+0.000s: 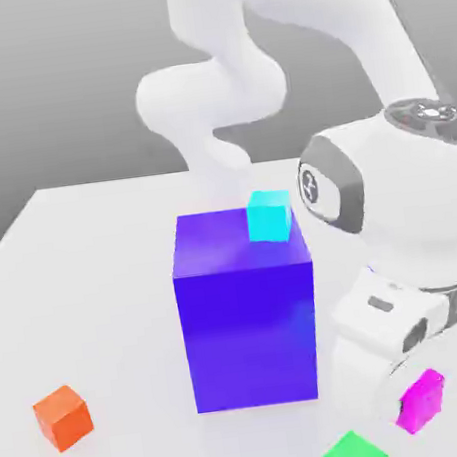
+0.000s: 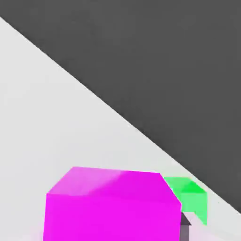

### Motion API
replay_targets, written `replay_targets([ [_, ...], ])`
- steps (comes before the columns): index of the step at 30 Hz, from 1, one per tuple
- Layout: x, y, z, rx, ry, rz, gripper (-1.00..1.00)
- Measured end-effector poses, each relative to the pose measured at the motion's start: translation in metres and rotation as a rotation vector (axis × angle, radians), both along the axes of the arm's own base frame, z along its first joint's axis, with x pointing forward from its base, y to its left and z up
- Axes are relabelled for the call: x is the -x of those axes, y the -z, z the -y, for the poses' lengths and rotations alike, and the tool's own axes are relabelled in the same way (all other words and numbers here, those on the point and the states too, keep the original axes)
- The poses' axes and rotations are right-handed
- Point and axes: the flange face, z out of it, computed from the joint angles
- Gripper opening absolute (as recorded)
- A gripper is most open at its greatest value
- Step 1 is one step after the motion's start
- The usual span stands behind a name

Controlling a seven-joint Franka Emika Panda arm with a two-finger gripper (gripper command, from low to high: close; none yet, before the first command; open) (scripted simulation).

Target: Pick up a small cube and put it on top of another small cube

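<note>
Hand (image 1: 402, 400) low at the exterior view's right, with its fingers closed on the magenta cube (image 1: 422, 400), 1 on each side of it. The cube sits at the fingertips, partly hidden behind the white finger nearest the block, and its outline looks tilted in that view. In the hand view it looms large, showing 1 broad bright side and a slightly paler top. I cannot tell whether its underside touches the desk (image 1: 111, 307).

Near the held cube is a green cube (image 1: 354, 454), cut off by the lower edge of the exterior view; in the hand view it lies past 1 corner of the magenta cube, partly covered by it. The big blue-purple block (image 1: 250, 336) stands upright on the desk, around the middle of the exterior view. On its top, toward the exterior view's right, is 1 cyan cube (image 1: 269, 216), well apart from the magenta cube. An orange cube (image 1: 63, 418) lies on the desk at the exterior view's left, well apart from the other 3 cubes and turned so that 2 of its sides and its top show. The white arm (image 1: 400, 196) reaches down over the desk at the exterior view's right.
</note>
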Motion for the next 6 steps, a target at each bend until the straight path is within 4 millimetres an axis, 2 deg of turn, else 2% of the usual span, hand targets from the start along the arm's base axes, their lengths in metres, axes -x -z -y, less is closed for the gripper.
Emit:
replay_targets([
  [2,0.000,0.026,0.005,-0.001,0.010,0.000,-1.00],
  [3,0.000,0.038,0.006,-0.001,0.011,0.000,1.00],
  [6,0.000,0.038,0.006,-0.001,0.011,0.000,1.00],
])
